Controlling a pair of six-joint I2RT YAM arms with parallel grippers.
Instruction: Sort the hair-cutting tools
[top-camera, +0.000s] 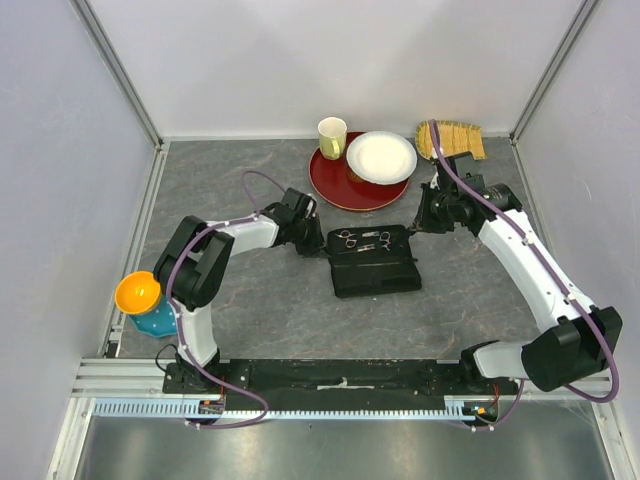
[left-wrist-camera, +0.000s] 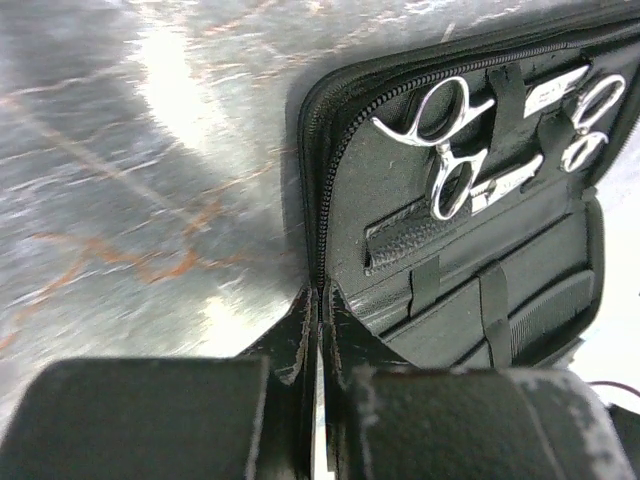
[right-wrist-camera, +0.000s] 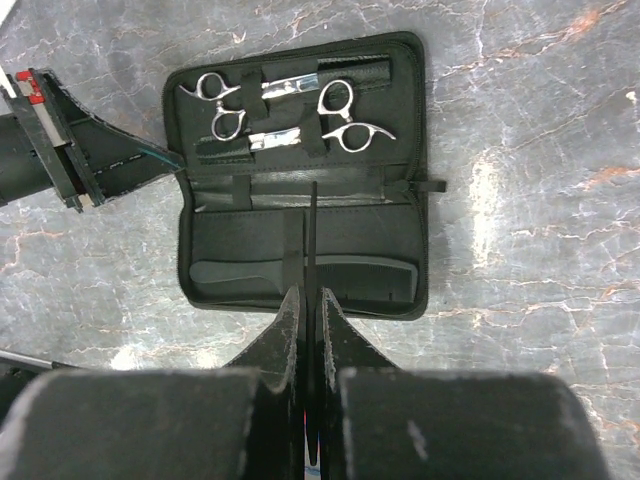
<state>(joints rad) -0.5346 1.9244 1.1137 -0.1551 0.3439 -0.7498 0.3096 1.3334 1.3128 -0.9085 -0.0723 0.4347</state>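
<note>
"Top external view: where do the hair-cutting tools sit?"
"All inside the open black case (top-camera: 378, 285) in the middle of the tabletop (top-camera: 260, 310). Silver scissors (right-wrist-camera: 222, 107) and a second pair (right-wrist-camera: 347, 117) lie strapped side by side in its far half. A black comb (right-wrist-camera: 368, 270) fills a pocket in the near half."
"Anything beside the comb?"
"Only its own smooth black handle (right-wrist-camera: 235, 272), in the same pocket."
"How do the tools stand?"
"The left tool (left-wrist-camera: 319, 300) is pinched tight on the case's zipped rim at its left end. The right tool has its fingers pressed together at the case's right side. A thin dark strip (right-wrist-camera: 311, 220) rises from between the tips; whether it is gripped I cannot tell."
</note>
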